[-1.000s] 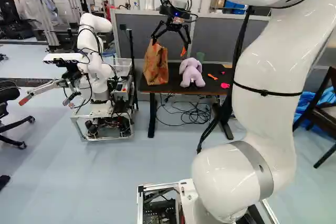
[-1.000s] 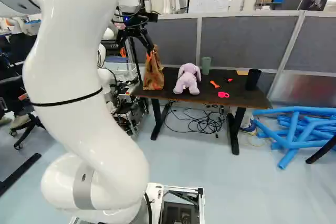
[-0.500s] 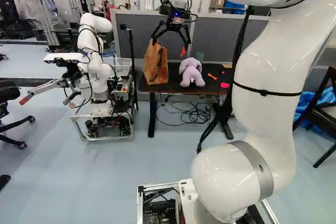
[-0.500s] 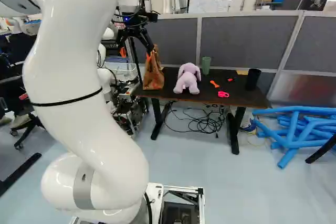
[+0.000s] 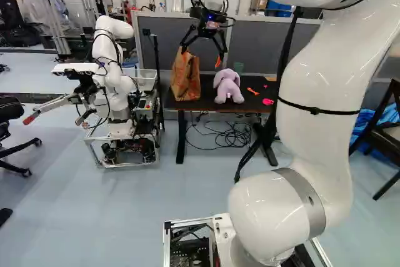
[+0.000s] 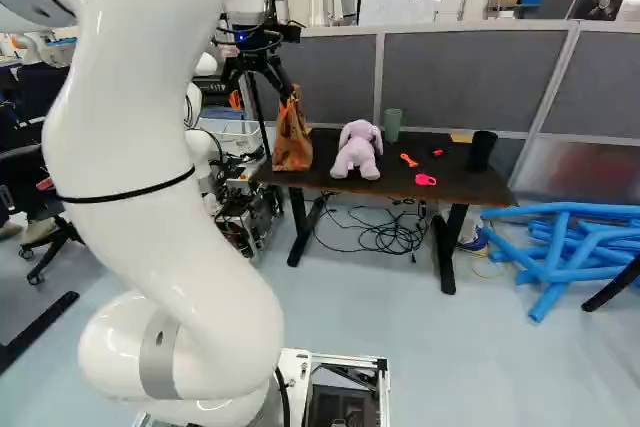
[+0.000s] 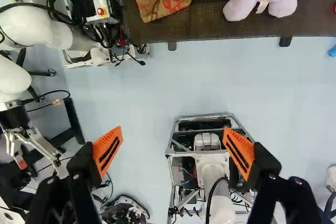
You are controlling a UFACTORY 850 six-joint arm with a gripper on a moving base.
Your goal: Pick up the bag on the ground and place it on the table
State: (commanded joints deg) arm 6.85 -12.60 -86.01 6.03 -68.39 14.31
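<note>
Nothing has visibly shifted since the earlier pictures; base, arm (image 5: 325, 79) and bag keep their places. Beyond the base, the dark table (image 6: 455, 183) carries the bag (image 5: 185, 79), upright near the end closer to another robot (image 5: 112, 67). Over the floor on the near side of the table, the gripper (image 7: 173, 132) is spread wide and holds nothing, the bag well ahead of it in the wrist view. Grasping looks still to come, so what remains is, I judge, a clean approach: move to the bag's top, fingers kept wide, and only close once around it. A sideways sweep toward the table could tip the light-looking paper or knock the lilac plush animal (image 5: 228, 85) just beside it. Smallest of all, red print (image 7: 173, 3) marks the bag's side; its wording goes unread here.
</note>
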